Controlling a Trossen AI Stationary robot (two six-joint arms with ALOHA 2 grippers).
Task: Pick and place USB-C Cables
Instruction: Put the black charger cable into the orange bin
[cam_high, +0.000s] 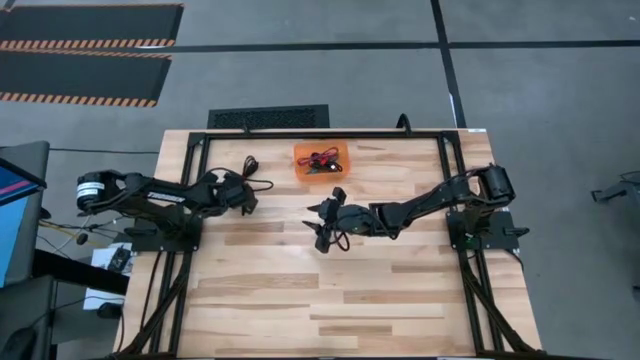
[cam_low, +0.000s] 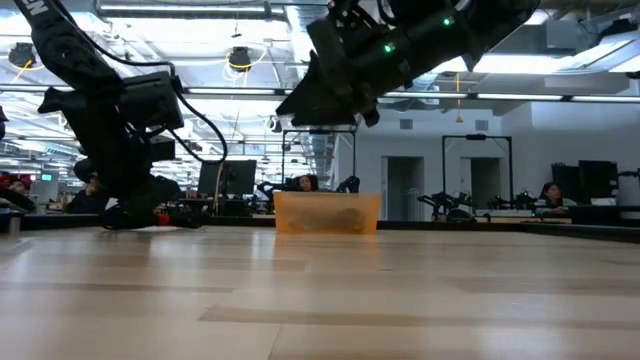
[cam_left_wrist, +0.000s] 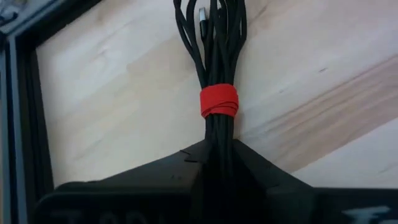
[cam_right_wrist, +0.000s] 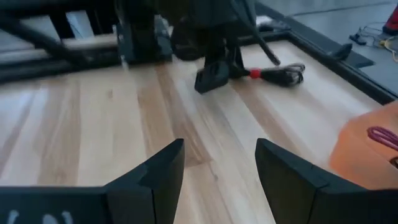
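Cables are sitting in two places at this moment. One red-and-black cable (cam_left_wrist: 217, 99) is lying on the tabletop (cam_high: 330, 290) in the upper left part of the high view, and the left gripper (cam_high: 243, 192) is pinching its bound end, with the jaws pressed onto the bundle just below the red tie in the left wrist view. That low, flat grip is probably there to lift the bundle clear without unfolding it. The other cables are lying in the orange tray (cam_high: 299, 162) near the top centre of the high view, so the tray is serving as the collecting spot; exactly how many it is holding is hard to tell from above.

The left arm is reaching along the tabletop toward the upper centre, its wrist tipped down to the wood. The right gripper (cam_high: 325, 226) is hanging over the middle of the tabletop, below the tray, with jaws spread and holding nothing, moving while the left arm is working.
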